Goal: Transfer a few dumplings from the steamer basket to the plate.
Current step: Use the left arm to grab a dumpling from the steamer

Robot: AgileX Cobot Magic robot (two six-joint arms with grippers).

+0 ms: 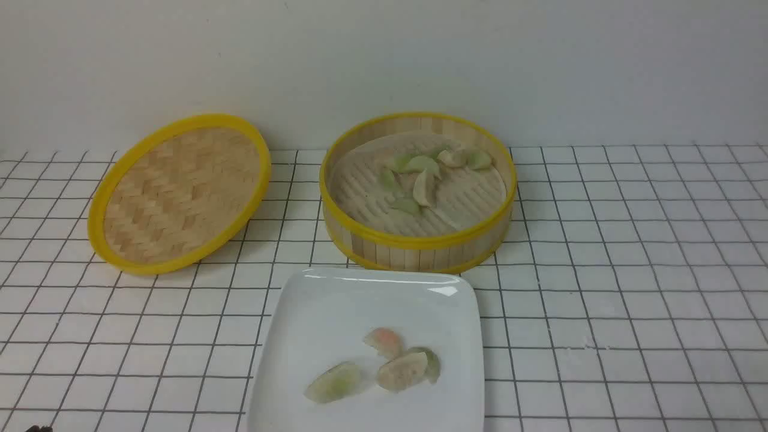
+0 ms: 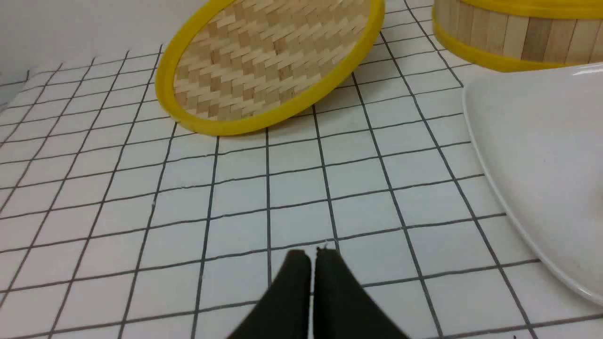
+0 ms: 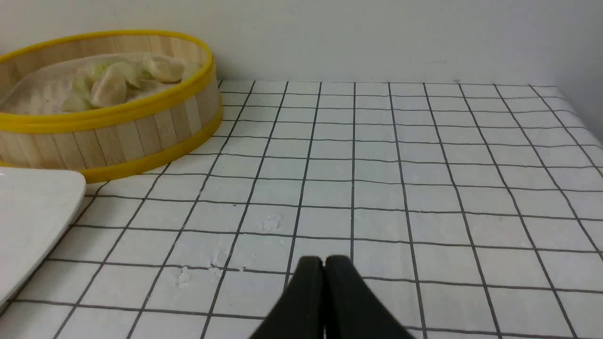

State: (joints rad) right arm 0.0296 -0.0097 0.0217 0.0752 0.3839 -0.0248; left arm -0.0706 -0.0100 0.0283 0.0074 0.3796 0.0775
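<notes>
The steamer basket [image 1: 420, 243] stands at the back centre and holds several pale greenish dumplings [image 1: 423, 187] on its slotted liner. The white plate [image 1: 336, 306] lies just in front of it with several dumplings: a pinkish one [image 1: 384, 342], a beige one [image 1: 401, 371] overlapping a greenish one [image 1: 433, 363], and a green one [image 1: 333, 382]. My left gripper [image 2: 311, 254] is shut and empty, low over the cloth left of the plate [image 2: 541, 155]. My right gripper [image 3: 324, 260] is shut and empty, over the cloth right of the plate [image 3: 33, 212] and basket [image 3: 118, 136]. Neither gripper shows in the front view.
The woven yellow-rimmed lid [image 1: 180, 192] rests tilted at the back left, also in the left wrist view [image 2: 268, 66]. A white wall stands close behind. The gridded cloth [image 1: 630, 270] covers the table, with a few white smudges [image 3: 216, 259] right of the plate.
</notes>
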